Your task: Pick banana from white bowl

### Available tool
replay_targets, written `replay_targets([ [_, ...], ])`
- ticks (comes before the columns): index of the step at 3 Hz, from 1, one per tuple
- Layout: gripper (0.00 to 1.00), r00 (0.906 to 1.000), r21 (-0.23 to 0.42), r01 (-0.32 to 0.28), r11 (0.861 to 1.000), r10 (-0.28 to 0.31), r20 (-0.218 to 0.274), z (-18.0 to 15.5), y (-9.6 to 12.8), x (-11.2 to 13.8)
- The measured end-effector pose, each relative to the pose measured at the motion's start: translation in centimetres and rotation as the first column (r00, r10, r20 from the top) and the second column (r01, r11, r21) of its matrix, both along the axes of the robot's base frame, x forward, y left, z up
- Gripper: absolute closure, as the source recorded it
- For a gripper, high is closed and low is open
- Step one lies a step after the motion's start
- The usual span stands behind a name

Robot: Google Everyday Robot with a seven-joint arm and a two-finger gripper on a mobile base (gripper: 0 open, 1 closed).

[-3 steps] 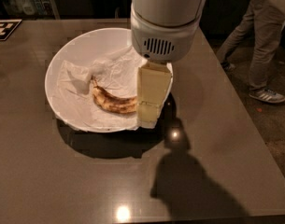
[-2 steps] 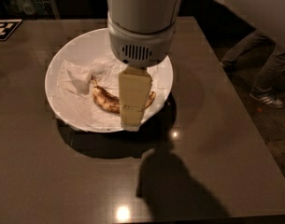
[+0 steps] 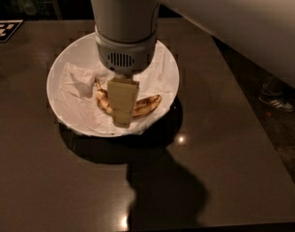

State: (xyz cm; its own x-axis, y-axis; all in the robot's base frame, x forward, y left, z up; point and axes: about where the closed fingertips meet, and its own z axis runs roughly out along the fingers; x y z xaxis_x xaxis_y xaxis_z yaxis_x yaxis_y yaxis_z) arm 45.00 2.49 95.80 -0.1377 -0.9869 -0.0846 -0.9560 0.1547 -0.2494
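**My gripper hanging over a banana in a white bowl**

Nearest the viewer, in front of the white bowl (image 3: 51,92), the dark glossy table (image 3: 229,158) carries my black shadow (image 3: 161,192). The shadow begins at the bowl's near rim.

The bowl is wide and shallow, lined with crumpled paper towel (image 3: 74,83). The banana (image 3: 148,104) lies on that towel in the near half of the bowl, curved, yellow-brown and heavily speckled. One end reaches toward the bowl's right side and its dark stem points toward the left.

My gripper (image 3: 122,121) hangs above the bowl, a pale cream blade that crosses the middle of the banana and hides it there. I cannot tell whether the gripper is spread or pressed together, or whether it touches the fruit. My grey wrist (image 3: 125,37) rises above the far half of the bowl.

Beyond the bowl to the far left, a black-and-white checkered marker (image 3: 4,29) lies on the table. Off to the bowl's right, past the table edge, a shoe (image 3: 277,102) stands on the floor.
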Motion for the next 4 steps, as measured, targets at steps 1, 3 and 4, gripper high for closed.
replay_targets([
  [1, 0.2, 0.9985, 0.007, 0.013, 1.0, -0.012, -0.052, -1.8, 0.1, 1.5],
  [3, 0.29, 0.988, 0.018, -0.001, 1.0, 0.003, -0.154, -5.4, 0.8, 3.1],
  [4, 0.4, 0.9819, 0.023, -0.021, 1.0, 0.025, -0.188, -6.6, 1.4, 3.5],
])
